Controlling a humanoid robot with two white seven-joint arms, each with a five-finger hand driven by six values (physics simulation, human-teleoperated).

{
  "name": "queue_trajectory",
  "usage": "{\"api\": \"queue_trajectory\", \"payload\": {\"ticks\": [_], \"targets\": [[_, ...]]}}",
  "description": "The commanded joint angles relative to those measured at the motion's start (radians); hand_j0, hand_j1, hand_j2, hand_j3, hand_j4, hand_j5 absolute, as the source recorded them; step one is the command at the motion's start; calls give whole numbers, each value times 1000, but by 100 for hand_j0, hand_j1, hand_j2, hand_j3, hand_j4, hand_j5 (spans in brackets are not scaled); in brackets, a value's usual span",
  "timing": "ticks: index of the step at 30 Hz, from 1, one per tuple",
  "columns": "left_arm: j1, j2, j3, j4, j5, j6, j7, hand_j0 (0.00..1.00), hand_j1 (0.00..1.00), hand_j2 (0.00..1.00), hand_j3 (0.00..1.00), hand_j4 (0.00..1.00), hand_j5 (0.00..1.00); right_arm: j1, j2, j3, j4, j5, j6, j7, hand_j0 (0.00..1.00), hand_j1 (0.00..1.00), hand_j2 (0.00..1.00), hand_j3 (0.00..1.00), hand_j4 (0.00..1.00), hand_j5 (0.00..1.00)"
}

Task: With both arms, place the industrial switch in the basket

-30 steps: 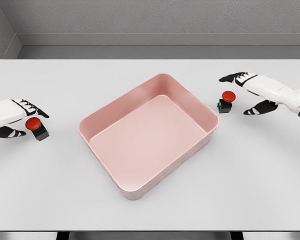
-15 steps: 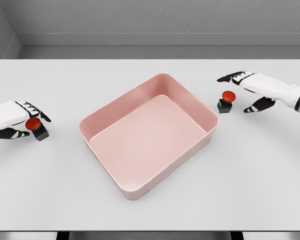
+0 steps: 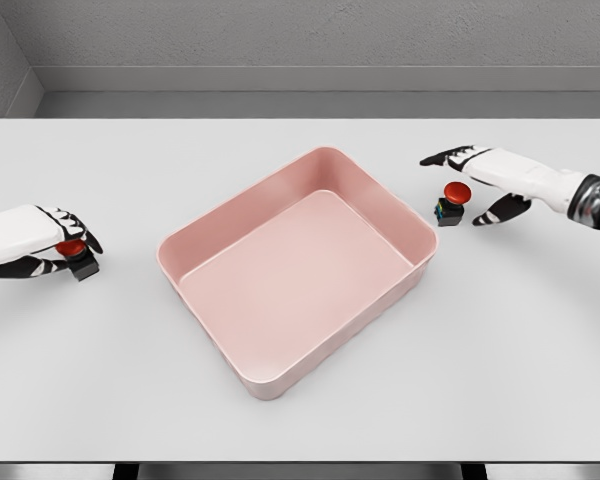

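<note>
Both hands closing on switches, either side of basket.
Left hand (image 3: 35,240), left of pink basket (image 3: 220,225), had curled round left switch (image 3: 75,256); right hand (image 3: 480,180), fingers spread, had advanced to straddle right switch (image 3: 453,203) beside the basket's right corner. Neither lifted yet.

A pink rectangular basket (image 3: 296,268) sits in the middle of the table (image 3: 300,400), turned at an angle, open side up and empty, with rounded corners and low walls. Two switches stand on the table outside it, each a dark body topped with a red round button. The left switch (image 3: 77,258) lies well left of the basket, partly covered by black fingers (image 3: 68,222). The right switch (image 3: 452,204) stands upright just beside the basket's right corner.
</note>
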Motion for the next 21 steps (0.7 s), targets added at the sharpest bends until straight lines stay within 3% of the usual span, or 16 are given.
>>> {"api": "queue_trajectory", "payload": {"ticks": [1, 4, 8, 12, 21], "targets": [[0, -1, -1, -1, 3, 0, -3, 66, 66, 66, 66, 66, 66, 0, 12, 0, 23, 1, 2, 0, 100, 100, 100, 100, 100, 100], [2, 1, -1, 0, 3, 0, -3, 68, 68, 68, 68, 68, 68, 0, 25, -1, 24, 19, 2, -2, 100, 100, 100, 100, 100, 100], [3, 1, -1, 0, 3, 0, -3, 73, 73, 73, 73, 73, 73, 3, 23, -1, 24, 18, 2, -5, 85, 85, 85, 85, 85, 85], [5, 1, 1, 0, 5, 0, -3, 80, 80, 80, 80, 80, 80, 3, 23, -1, 24, 19, 2, -5, 76, 76, 76, 76, 76, 76], [8, -14, -1, 11, -1, 0, -3, 80, 80, 80, 80, 80, 80, 5, 25, -1, 21, 22, 2, -3, 76, 76, 76, 76, 76, 76]]}}
